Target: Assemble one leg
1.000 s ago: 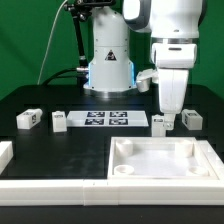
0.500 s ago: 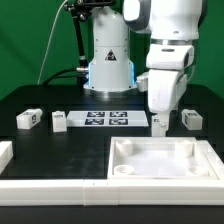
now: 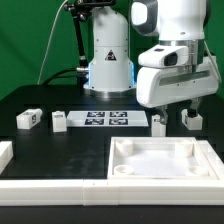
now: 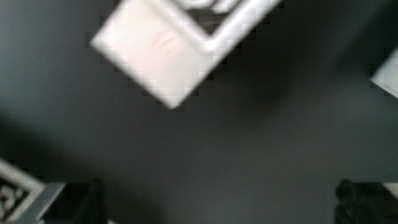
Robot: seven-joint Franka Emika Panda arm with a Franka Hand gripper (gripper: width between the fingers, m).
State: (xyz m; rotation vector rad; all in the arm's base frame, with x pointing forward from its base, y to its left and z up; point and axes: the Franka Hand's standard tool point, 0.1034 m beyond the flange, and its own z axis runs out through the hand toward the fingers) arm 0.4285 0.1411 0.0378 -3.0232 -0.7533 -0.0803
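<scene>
Four small white tagged legs stand in a row on the black table: one (image 3: 28, 119) at the exterior view's left, one (image 3: 59, 121) beside it, one (image 3: 158, 124) right of the marker board, and one (image 3: 192, 118) at the far right. My gripper (image 3: 173, 114) hangs turned above the two right-hand legs, touching neither. In the blurred wrist view its fingers (image 4: 79, 200) stand wide apart with only dark table between them (image 4: 222, 200). A tagged piece (image 4: 18, 190), probably a leg, shows at that picture's edge.
The marker board (image 3: 105, 119) lies between the legs; it is the blurred white slab in the wrist view (image 4: 164, 50). The large white tray-like part (image 3: 165, 160) lies in front. Another white part (image 3: 5, 155) sits at the front left. The robot base (image 3: 108, 65) stands behind.
The hand has turned while pointing straight down over the leg right of the marker board, and swung toward the exterior view's right. The legs have not moved.
</scene>
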